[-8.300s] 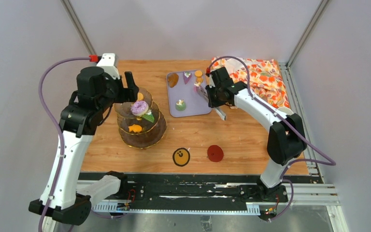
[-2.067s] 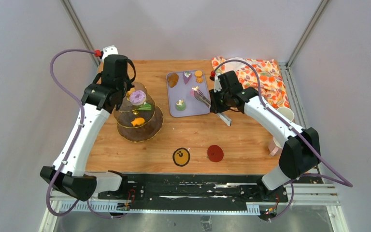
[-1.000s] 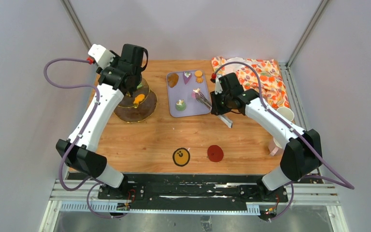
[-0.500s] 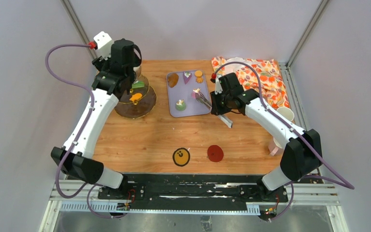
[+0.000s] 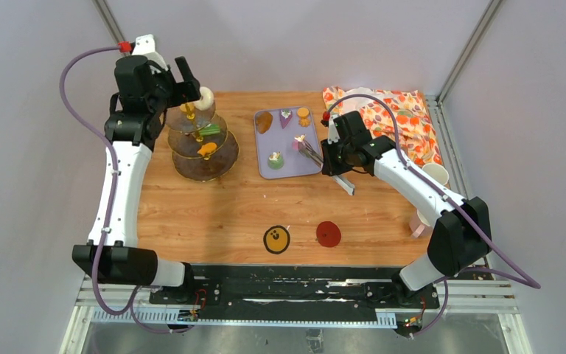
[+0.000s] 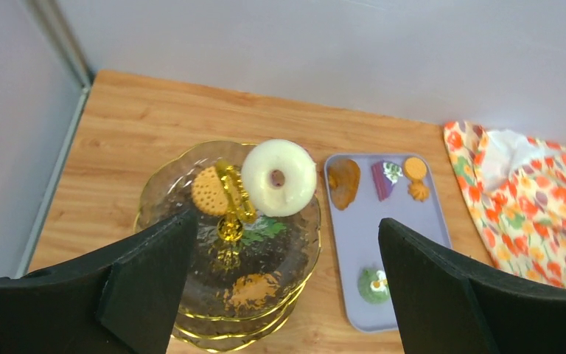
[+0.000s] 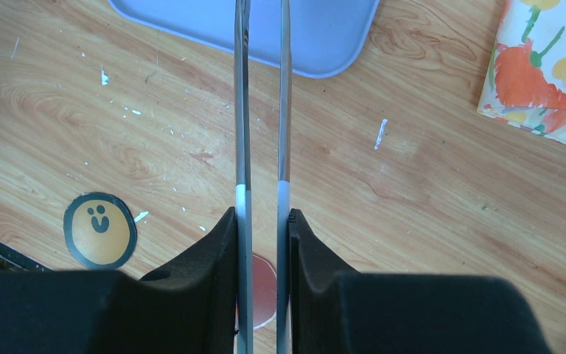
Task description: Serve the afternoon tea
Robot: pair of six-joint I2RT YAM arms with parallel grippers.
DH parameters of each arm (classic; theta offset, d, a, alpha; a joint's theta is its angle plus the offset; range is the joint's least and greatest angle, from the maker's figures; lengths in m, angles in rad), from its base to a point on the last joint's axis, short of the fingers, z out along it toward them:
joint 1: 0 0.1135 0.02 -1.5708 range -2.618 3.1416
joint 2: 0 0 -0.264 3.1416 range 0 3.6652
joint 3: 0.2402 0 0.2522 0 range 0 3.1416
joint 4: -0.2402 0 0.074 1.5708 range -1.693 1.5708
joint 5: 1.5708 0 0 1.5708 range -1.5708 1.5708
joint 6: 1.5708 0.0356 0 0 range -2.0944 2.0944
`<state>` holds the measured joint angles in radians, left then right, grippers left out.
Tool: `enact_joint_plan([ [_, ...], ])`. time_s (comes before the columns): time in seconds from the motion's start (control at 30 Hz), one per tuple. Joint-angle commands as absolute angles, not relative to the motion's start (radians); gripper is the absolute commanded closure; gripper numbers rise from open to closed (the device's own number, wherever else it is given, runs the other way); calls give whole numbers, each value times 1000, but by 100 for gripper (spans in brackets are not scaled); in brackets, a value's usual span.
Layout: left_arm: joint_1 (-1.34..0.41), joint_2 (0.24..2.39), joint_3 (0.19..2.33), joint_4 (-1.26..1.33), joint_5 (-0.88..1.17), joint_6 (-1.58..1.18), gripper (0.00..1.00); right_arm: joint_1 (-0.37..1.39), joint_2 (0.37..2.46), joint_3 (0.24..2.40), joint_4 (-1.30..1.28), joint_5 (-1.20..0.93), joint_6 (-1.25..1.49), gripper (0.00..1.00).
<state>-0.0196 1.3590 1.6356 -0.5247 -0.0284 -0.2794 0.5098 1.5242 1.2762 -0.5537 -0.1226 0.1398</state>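
The three-tier glass stand (image 5: 200, 158) with a gold handle (image 6: 230, 200) stands at the back left. A white donut (image 6: 278, 178) leans by the handle on its top tier, beside an orange biscuit (image 6: 208, 190). Another orange biscuit (image 5: 207, 150) lies on a lower tier. My left gripper (image 5: 180, 80) hovers open and empty high above the stand, also shown in the left wrist view (image 6: 287, 221). My right gripper (image 7: 263, 217) is shut on the metal tongs (image 7: 261, 110). Their tips are at a small pale pastry (image 5: 299, 139) over the lilac tray (image 5: 292, 168). Two mugs (image 5: 435, 174) stand at the right edge.
The tray holds a brown pastry (image 5: 264, 122), a purple cake (image 5: 286, 116), orange biscuits (image 5: 304, 114) and a green cake (image 5: 275, 158). A floral cloth (image 5: 402, 118) lies at the back right. A yellow smiley coaster (image 5: 276, 239) and a red coaster (image 5: 329, 234) lie near the front.
My left gripper has risen and pulled back to the left off the stand, uncovering the white donut on the top tier. The right arm and tongs have held still.
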Motion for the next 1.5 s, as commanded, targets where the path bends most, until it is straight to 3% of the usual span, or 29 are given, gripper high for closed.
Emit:
enact_joint_plan([
  [0.0,9,1406,1702,-541,174,-99,3,500,1510,1292,-557,-115,149,99],
  [0.3,222,1457,1667,-369,702,-99,8,500,1510,1293,-576,-121,150,100],
  [0.47,261,1517,1698,-378,879,-61,4,500,1516,1310,-591,-114,150,100],
  [1.03,287,1685,1745,-340,1003,-70,7,509,1574,1358,-613,-105,155,99],
  [1.47,287,1591,1633,-392,1000,-32,16,515,1581,1362,-615,-104,155,100],
])
